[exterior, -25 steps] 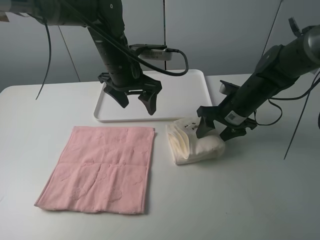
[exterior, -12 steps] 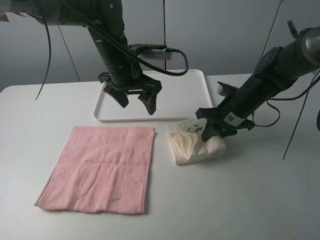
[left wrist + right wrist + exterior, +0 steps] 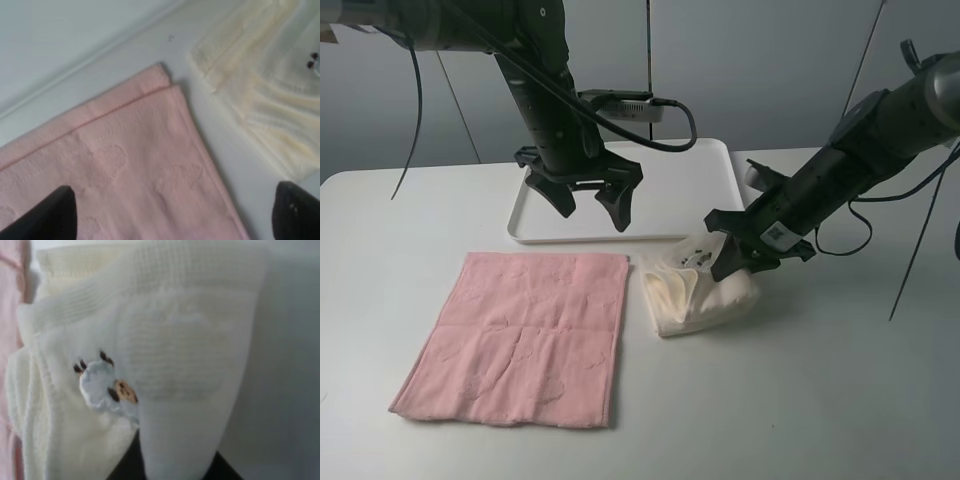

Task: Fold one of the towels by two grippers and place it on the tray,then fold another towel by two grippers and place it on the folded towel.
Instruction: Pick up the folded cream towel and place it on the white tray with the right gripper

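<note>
The cream towel (image 3: 692,292) lies folded and bunched on the table, just in front of the white tray (image 3: 685,180). My right gripper (image 3: 733,262) is shut on the towel's right side, and a pinched fold (image 3: 172,450) rises between its dark fingers. A small embroidered motif (image 3: 106,388) shows on the cloth. The pink towel (image 3: 520,335) lies flat to the left, its corner (image 3: 167,80) close to the cream towel (image 3: 265,95). My left gripper (image 3: 592,203) hangs open over the tray's front rim, holding nothing; its fingertips (image 3: 50,215) frame the pink towel (image 3: 125,165).
Thick black arms and a cable loop (image 3: 670,130) hang over the tray's back. The white table (image 3: 820,400) stretches bare to the right and front. The tray's rim (image 3: 75,65) runs near the pink towel's far edge.
My right gripper has closed on the cream towel, bunching it and dragging it slightly left toward the pink towel. The left arm has not moved.
</note>
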`<state>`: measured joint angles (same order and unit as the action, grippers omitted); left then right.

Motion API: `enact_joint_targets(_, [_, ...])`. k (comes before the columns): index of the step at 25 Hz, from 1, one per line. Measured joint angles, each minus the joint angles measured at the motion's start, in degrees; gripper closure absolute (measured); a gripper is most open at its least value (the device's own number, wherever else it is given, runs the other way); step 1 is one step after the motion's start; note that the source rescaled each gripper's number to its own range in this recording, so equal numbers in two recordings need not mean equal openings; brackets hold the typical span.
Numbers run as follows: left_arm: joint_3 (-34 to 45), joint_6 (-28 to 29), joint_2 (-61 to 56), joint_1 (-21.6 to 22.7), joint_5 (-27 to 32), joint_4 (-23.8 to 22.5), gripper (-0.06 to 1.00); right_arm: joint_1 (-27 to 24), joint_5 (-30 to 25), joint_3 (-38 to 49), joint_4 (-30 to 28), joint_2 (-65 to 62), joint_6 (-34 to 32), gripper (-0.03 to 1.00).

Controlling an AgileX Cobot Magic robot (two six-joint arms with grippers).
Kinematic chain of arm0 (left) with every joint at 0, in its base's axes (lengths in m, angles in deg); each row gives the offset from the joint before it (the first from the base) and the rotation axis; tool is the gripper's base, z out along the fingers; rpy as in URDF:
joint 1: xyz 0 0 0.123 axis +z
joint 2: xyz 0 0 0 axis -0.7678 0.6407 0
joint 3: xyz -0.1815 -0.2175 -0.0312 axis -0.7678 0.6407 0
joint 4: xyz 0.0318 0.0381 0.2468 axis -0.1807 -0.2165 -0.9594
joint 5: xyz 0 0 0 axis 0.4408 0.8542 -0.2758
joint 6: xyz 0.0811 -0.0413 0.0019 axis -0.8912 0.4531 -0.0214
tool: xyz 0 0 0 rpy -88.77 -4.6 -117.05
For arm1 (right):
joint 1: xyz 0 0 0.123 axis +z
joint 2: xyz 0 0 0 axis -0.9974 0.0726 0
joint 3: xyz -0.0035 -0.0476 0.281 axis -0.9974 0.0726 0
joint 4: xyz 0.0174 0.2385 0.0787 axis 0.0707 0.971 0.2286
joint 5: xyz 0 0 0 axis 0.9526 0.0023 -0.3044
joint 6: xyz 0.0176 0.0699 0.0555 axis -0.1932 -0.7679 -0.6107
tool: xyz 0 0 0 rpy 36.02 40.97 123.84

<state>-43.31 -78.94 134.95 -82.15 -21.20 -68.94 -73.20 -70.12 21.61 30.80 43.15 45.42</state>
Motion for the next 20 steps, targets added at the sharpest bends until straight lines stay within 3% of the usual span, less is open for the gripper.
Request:
enact_joint_targets(9, [0.1, -2.3, -5.9, 1.1, -0.5, 0.6, -0.05, 0.0, -6.7, -1.3, 2.6, -7.2, 2.3, 0.84])
enact_joint_targets(20, [0.1, -5.2, -16.6, 9.5, 2.7, 0.8, -0.05, 0.0, -17.6, -20.1, 4.0, -7.4, -2.7, 0.84])
